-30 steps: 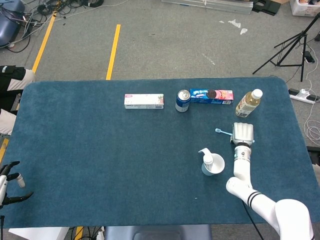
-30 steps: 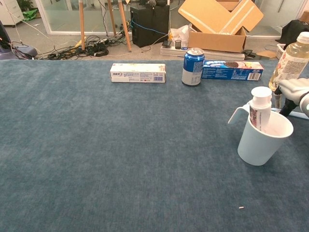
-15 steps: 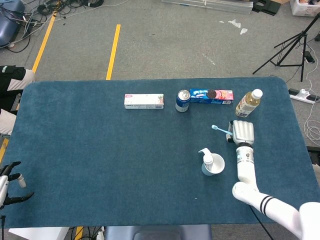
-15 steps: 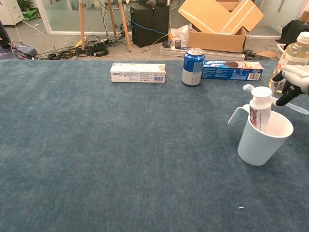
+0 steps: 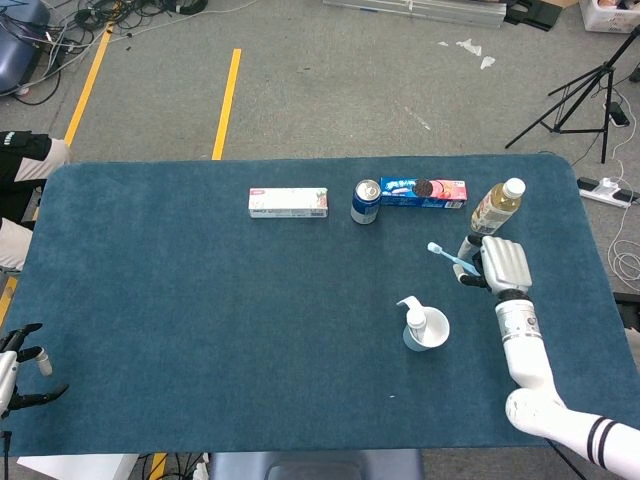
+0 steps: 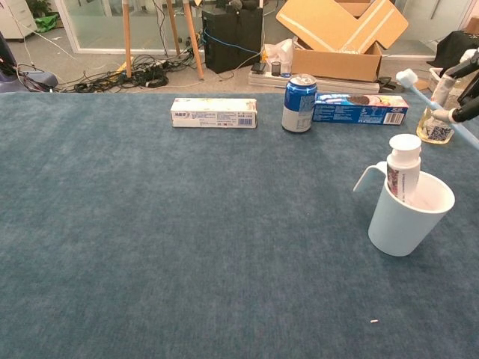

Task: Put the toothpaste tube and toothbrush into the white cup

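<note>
The white cup (image 5: 430,332) (image 6: 409,215) stands on the blue table at the right, handle to the left. The toothpaste tube (image 5: 415,322) (image 6: 403,167) stands upright inside it, white cap up. My right hand (image 5: 496,263) (image 6: 465,90) hovers behind and to the right of the cup, lifted off the cloth, and grips the light-blue toothbrush (image 5: 450,259) (image 6: 434,101), whose head points left. My left hand (image 5: 20,370) hangs open off the table's near-left corner, seen only in the head view.
Along the far side lie a toothpaste box (image 5: 288,202) (image 6: 213,113), a blue can (image 5: 366,201) (image 6: 299,102), a biscuit packet (image 5: 423,192) (image 6: 360,108) and a drink bottle (image 5: 497,206) (image 6: 441,105) just behind my right hand.
My right hand has lifted the toothbrush off the table and moved right and up with it. The cup, the tube and the left hand have not moved.
</note>
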Controlling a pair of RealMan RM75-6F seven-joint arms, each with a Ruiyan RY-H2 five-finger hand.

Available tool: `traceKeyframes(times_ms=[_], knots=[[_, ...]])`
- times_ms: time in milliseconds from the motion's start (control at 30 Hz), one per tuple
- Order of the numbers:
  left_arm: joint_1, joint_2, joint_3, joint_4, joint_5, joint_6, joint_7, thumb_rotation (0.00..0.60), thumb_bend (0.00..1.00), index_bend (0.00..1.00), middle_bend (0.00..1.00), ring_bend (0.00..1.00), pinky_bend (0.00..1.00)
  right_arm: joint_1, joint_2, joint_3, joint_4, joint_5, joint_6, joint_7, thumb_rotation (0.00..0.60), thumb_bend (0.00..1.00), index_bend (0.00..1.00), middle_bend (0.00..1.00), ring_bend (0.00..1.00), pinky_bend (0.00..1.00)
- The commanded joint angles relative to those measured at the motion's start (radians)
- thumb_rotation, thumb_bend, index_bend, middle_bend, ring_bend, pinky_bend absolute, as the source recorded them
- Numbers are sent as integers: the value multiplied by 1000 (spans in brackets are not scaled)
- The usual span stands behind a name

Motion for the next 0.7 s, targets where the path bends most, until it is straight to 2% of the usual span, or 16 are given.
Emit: traceKeyframes(times_ms=[33,200,333,500,700], knots=[[0,1,0,-1,1,0,1,600,0,624,154,120,190,-45,84,-3,-100,-58,-15,106,600,271,654,1000,1000,1000],[0,0,1,-1,1,0,4,600,0,624,154,120,190,-93,165,-7,-188,-146,-62,291,600,271,661,1000,1000,1000],[-1,-2,2,0,-1,-3,7,600,0,624,153,120,190,-132,218,-13,-223,-244,-117,498,600,273,665,1000,1000,1000],[-1,-2,2,1,-1,-3,8,600,0,624,154,120,190,-159,253,-30,-219,-364,-159,702,600,275,669,1000,1000,1000],[-1,-3,2,0,-2,-3,10,600,0,624,154,120,190,-169,276,-64,-206,-484,-163,852,600,275,670,1000,1000,1000]])
